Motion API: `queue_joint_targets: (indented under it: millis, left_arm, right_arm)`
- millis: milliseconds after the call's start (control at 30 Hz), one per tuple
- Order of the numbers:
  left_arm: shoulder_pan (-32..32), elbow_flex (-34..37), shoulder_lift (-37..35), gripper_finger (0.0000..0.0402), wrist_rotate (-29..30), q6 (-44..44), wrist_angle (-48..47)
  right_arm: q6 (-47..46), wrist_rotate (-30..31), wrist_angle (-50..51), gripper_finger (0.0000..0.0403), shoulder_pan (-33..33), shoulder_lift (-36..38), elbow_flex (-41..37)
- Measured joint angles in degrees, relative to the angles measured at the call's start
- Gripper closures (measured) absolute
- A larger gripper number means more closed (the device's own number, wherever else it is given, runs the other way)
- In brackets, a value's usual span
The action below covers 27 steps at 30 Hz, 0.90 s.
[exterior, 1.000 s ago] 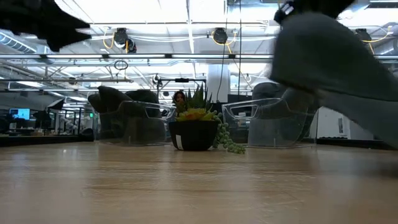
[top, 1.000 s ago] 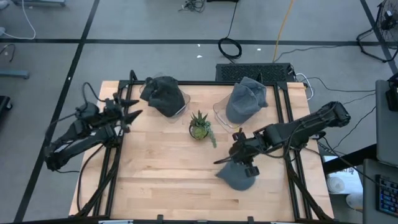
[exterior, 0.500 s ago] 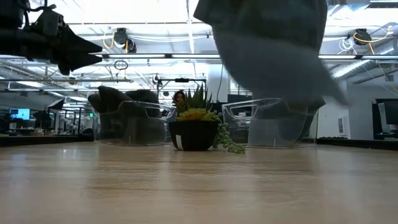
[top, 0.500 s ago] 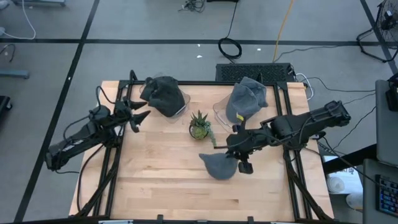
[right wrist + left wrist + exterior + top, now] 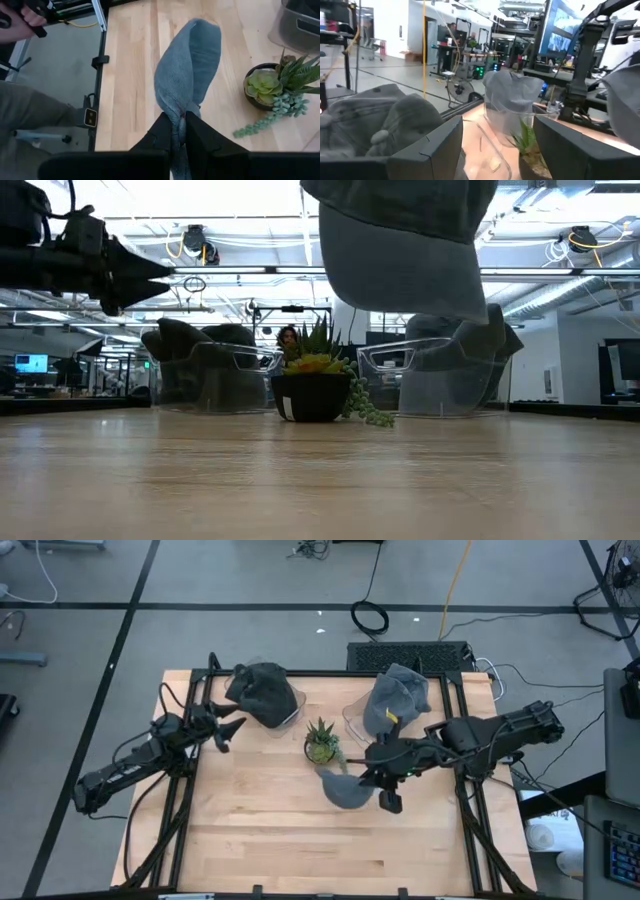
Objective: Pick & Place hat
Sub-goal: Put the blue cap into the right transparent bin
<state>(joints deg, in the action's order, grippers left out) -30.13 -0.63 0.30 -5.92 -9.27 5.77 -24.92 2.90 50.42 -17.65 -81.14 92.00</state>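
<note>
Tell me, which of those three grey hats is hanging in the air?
The hat pinched in the right tool, beside the potted plant. The other two rest in clear bins at the table's back.

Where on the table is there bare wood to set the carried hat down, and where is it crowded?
The near half of the table is bare wood. The back is crowded: two clear bins, each holding a hat, flank the plant. The right gripper, shut on the grey hat, hovers beside the plant. The left gripper waits, open, near the left bin.
</note>
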Motion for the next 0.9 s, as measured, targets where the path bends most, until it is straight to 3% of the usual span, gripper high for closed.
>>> queue_joint_targets:
  millis: [200, 467, 667, 900]
  left_arm:
    - [0.0, -0.1, 0.1, 0.0149, 3.9, -4.5, -4.6]
    - [0.0, -0.1, 0.8, 0.0149, 4.2, -5.9, -4.5]
    - [0.0, -0.1, 0.8, 0.0149, 4.1, -6.0, -4.4]
    - [0.0, -0.1, 0.8, 0.0149, 4.1, -6.0, -4.3]
  right_arm:
    - [-2.2, 0.1, -0.4, 0.0388, 0.7, 0.0, 0.4]
    - [-16.0, 0.7, -6.0, 0.0388, 4.3, 0.0, 0.4]
    - [-25.4, 6.7, -8.4, 0.0388, 6.6, 0.0, 0.4]
    - [-26.5, 14.1, -8.3, 0.0388, 6.8, 0.0, 0.4]
